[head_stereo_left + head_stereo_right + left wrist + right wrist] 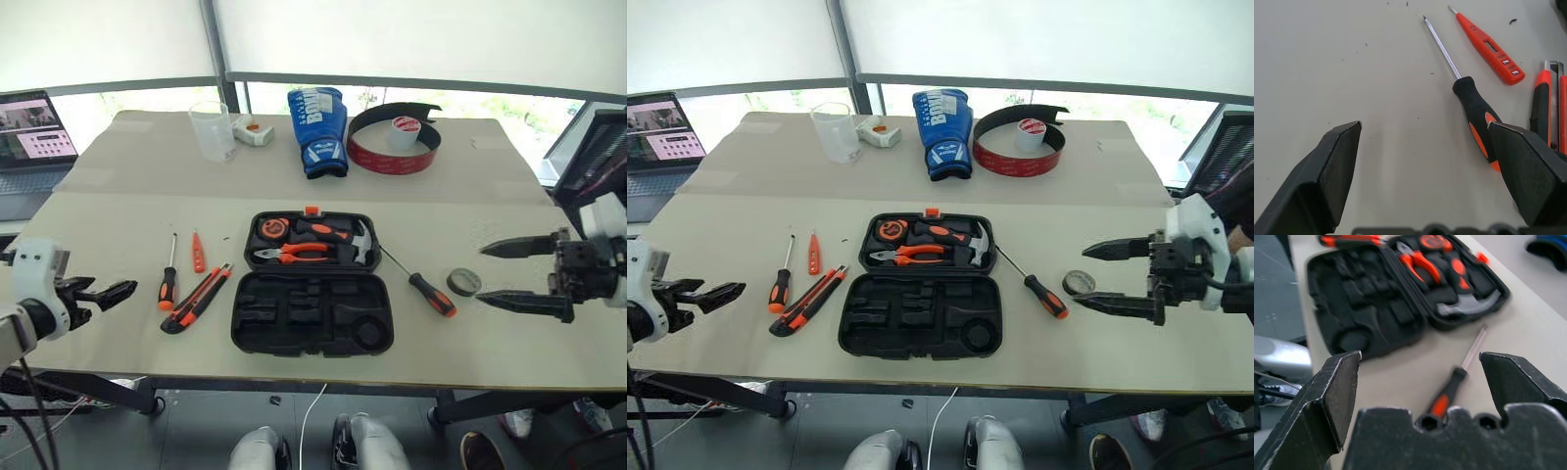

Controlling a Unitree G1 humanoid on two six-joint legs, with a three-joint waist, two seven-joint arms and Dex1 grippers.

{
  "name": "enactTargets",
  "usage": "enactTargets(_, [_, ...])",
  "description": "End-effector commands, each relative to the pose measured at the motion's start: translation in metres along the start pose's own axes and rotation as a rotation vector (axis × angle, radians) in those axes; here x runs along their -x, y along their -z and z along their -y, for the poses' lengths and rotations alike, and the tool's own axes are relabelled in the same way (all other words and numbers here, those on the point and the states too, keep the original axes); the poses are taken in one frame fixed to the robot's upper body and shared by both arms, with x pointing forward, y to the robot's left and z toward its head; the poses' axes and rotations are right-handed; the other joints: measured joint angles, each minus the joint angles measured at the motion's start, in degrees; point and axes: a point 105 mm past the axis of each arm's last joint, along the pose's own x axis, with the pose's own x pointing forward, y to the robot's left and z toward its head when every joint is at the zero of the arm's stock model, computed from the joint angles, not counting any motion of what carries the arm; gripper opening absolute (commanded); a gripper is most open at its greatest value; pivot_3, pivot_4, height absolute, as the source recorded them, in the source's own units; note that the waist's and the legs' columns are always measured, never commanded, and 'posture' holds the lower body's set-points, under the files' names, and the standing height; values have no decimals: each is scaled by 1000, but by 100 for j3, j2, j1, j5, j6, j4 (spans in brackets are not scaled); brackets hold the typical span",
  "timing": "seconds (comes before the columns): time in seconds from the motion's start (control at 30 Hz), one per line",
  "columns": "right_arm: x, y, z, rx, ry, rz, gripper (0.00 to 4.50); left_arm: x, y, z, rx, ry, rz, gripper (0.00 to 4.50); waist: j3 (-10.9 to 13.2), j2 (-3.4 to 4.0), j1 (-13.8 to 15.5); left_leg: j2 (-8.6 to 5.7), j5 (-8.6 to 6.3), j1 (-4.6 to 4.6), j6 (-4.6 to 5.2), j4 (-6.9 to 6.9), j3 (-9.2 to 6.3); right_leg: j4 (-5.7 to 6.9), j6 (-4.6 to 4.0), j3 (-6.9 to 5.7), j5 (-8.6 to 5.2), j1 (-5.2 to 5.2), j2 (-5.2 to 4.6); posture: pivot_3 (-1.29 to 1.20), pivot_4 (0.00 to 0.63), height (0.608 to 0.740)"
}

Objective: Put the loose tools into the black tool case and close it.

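Observation:
The black tool case [294, 318] lies open in the middle of the table. Its far half holds pliers, a hammer and a tape measure; the near half has bare recesses. Left of it lie a screwdriver [168, 279], a slim orange tool [198, 253] and a utility knife [199, 297]. On its right are a second screwdriver [421, 284] and a dark tape roll [463, 282]. My left gripper [116, 292] hovers open, left of the first screwdriver [1474, 105]. My right gripper [480, 274] stands open just right of the tape roll, pointing at the case [1366, 298].
At the table's far side stand a clear beaker [213, 130], a small white object [253, 130], a blue boxing glove [318, 130] and a red-and-black band [397, 157] around a white roll. A laptop [34, 127] sits far left.

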Motion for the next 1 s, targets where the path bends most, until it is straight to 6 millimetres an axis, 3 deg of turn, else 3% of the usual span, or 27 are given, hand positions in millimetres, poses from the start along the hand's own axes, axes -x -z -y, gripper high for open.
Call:
enactTargets(0.03, [-13,-27,-17,85,-53,66,4500,-15,-3,10,10,9,-45,4439,0,0,6,-1,2,0,-3,1,0,0,0,0,0,1,0,0,150,727])
enactTargets(0.43, [-51,-38,-36,119,-150,132,4500,-65,21,29,-39,46,-196,4439,0,-7,3,-5,3,2,-3,7,0,4,-1,2,0,3,0,0,150,727])
enactTargets(0.6, [-59,-42,-39,131,-154,152,4500,-71,37,26,-25,37,-250,3083,-7,4,-2,-5,8,10,-8,7,1,11,-2,4,0,5,0,0,150,727])
enactTargets(0.8, [-64,-44,-33,160,-122,153,4500,-67,45,-1,30,-61,-262,888,-15,17,-43,-2,16,48,-24,0,0,18,-2,8,-2,31,3,0,150,727])
enactTargets(0.93, [-63,-37,-32,152,-114,114,4500,-57,24,-17,12,-100,-186,810,-15,17,-95,2,19,67,-30,-8,-1,19,-3,9,-3,41,7,0,150,727])
enactTargets(1.0, [-62,-33,-31,138,-109,93,4500,-51,-1,-24,-65,-102,-104,810,-11,10,-133,6,22,67,-35,-9,-2,22,-4,7,-4,40,11,0,150,727])
